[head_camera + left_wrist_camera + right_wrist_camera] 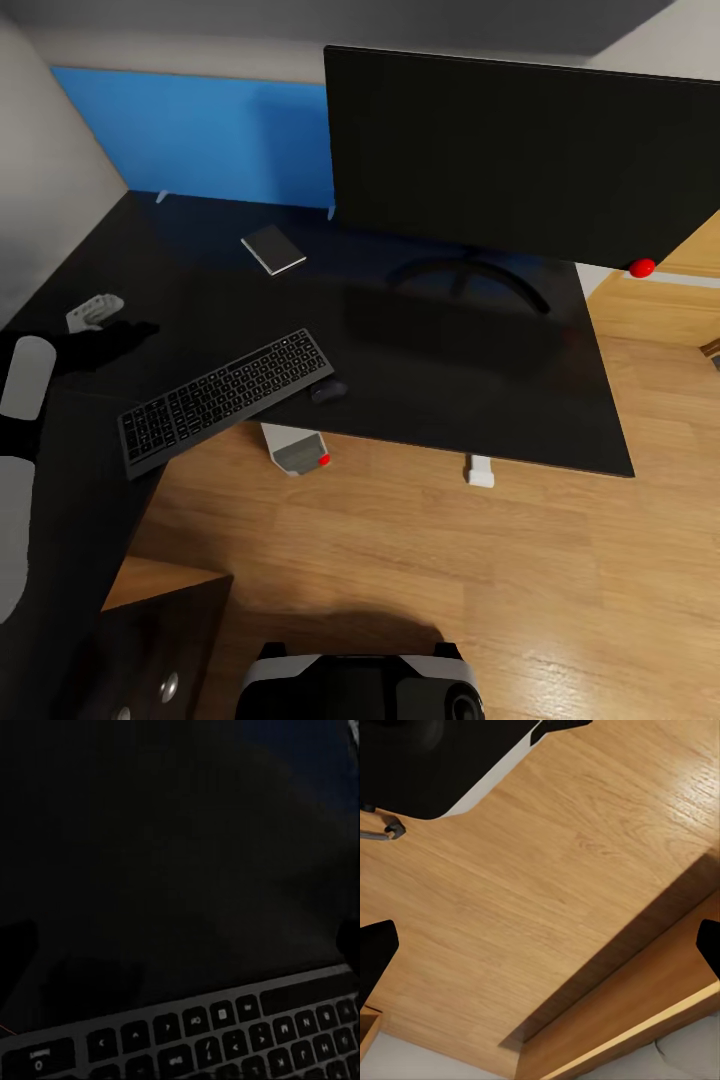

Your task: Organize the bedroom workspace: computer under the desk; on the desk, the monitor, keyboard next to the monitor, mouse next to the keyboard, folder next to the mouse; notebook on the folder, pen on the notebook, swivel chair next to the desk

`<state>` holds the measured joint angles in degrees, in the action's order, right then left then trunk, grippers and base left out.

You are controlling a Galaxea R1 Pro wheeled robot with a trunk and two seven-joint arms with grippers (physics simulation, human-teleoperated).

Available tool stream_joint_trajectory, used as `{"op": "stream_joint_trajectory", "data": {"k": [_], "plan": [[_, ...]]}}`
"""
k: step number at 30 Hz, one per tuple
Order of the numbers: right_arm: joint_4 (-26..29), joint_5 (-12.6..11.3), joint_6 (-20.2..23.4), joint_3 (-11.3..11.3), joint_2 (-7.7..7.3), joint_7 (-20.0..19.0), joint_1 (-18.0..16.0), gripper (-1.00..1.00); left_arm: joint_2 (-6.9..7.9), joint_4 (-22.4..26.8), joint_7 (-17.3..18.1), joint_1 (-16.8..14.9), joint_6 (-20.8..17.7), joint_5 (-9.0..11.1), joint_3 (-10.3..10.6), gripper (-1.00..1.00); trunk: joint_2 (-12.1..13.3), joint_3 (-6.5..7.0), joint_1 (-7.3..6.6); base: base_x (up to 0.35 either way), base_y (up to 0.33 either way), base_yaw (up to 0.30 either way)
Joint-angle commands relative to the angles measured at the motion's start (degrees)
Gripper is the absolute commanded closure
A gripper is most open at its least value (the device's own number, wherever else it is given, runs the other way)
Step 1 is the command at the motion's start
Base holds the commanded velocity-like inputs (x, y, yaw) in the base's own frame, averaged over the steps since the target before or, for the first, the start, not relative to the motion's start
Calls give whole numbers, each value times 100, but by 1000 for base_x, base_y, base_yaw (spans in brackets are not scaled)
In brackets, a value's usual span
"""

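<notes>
One keyboard (228, 401) overhanging table (480, 380) edge: light, rigid, slippery; pinching long edge advisable. Both jaws standing apart.

keyboard (225, 1035) key legends dim, partly readable

head view: high, angled forward and down over the black desk (480, 400), with wood floor (400, 560) below. left wrist view: very near the desk surface (150, 870), facing across the keyboard (225, 1035); desk and keyboard (225, 398) shared with head view. right wrist view: faces down at floor (547, 892), fairly close.
</notes>
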<state>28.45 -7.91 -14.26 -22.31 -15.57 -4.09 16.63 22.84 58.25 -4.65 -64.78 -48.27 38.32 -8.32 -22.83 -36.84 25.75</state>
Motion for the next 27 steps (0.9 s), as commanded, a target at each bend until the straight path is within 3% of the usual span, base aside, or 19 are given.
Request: {"op": "stream_joint_trajectory", "data": {"k": [1,4,5,10,15,19,22,23,27], "plan": [[9,-61,-10,-28,-7,-9,3,-100,-19,107,-100,53,-53,132,-14,-100,-9,-7,4,0,0,0],[10,-61,-8,-28,-7,-4,2,-100,-52,344,-241,174,-99,446,-33,-100,-9,-7,4,0,0,0],[11,-61,-8,-28,-7,-2,2,-100,-63,491,-323,225,-117,717,-31,-100,-9,-7,4,0,0,0],[10,-57,-7,-28,-7,-2,-1,-100,-92,861,-656,308,-144,1346,9,-100,-9,-7,4,0,0,0],[6,-53,-7,-28,-6,12,-2,-100,-120,1149,-899,385,-179,1541,27,-100,-9,-7,4,0,0,0],[8,-54,-12,-34,4,21,3,-100,-203,1314,-967,461,-317,1587,41,-100,-9,-7,4,0,0,0],[14,-58,-14,-36,8,23,5,-100,-441,1484,-1066,524,-532,1563,46,-100,-9,4,4,0,0,0],[17,-59,-15,-36,10,23,5,-100,-585,1590,-1211,578,-612,1559,44,-100,-9,10,4,0,0,0],[19,-64,-21,-37,16,23,3,-100,-817,1855,-1562,751,-714,1582,46,-100,-9,41,4,0,0,-14]]}}
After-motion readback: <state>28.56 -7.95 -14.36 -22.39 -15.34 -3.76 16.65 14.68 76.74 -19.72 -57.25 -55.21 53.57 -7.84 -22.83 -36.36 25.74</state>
